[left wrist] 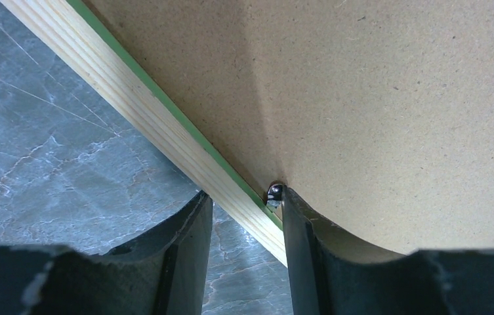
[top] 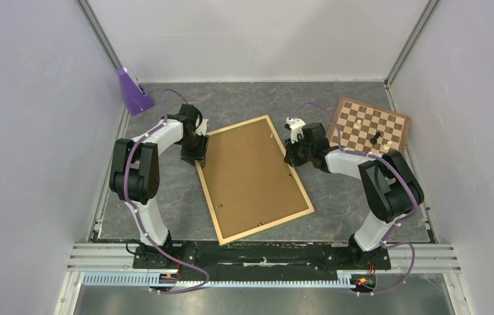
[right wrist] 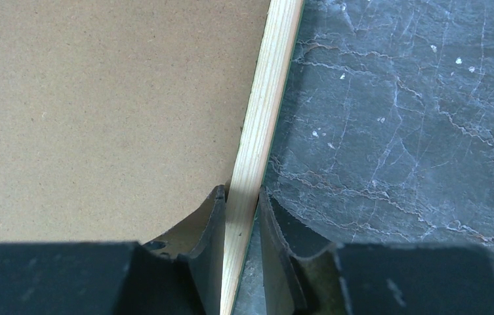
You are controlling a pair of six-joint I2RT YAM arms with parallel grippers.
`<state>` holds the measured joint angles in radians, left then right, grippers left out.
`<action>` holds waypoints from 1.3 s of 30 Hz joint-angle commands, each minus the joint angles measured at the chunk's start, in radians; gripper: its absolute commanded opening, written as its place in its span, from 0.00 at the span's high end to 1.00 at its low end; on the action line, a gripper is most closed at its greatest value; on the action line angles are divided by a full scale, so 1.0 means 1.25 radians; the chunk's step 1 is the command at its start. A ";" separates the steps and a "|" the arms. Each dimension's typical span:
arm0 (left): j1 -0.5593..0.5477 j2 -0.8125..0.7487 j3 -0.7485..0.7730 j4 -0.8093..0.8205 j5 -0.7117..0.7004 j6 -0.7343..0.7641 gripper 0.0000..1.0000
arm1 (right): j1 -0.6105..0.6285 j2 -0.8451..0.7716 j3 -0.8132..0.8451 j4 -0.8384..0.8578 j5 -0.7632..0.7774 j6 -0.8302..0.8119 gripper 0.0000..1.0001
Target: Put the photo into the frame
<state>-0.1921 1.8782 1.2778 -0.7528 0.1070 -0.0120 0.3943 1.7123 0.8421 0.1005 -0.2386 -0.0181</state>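
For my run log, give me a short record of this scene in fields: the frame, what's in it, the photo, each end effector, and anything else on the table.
frame: pale wooden picture frame, flat on the grey marbled table, back face up
inside it: brown hardboard panel
photo: not visible in any view
left end effector: open, straddling the frame's left rail, one finger beside a small metal tab
right end effector: appears closed on the right rail
other: brown-and-cream chessboard with a few pieces, far right; purple wedge-shaped object, far left
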 commanded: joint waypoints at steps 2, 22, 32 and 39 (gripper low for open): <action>-0.003 -0.011 -0.009 0.011 0.006 0.067 0.52 | 0.002 0.032 0.002 -0.016 -0.012 -0.011 0.76; -0.019 -0.009 0.004 -0.014 0.014 0.156 0.59 | -0.001 0.038 0.005 -0.016 -0.011 -0.011 0.76; -0.027 0.007 0.010 -0.034 0.013 0.158 0.52 | 0.000 0.037 0.005 -0.016 -0.011 -0.011 0.76; -0.027 0.004 0.009 -0.043 0.011 0.164 0.51 | 0.000 0.034 0.005 -0.015 -0.012 -0.011 0.76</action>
<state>-0.2066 1.8771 1.2812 -0.7650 0.1078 0.1177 0.3885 1.7153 0.8433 0.1009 -0.2501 -0.0154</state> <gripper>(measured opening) 0.485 0.246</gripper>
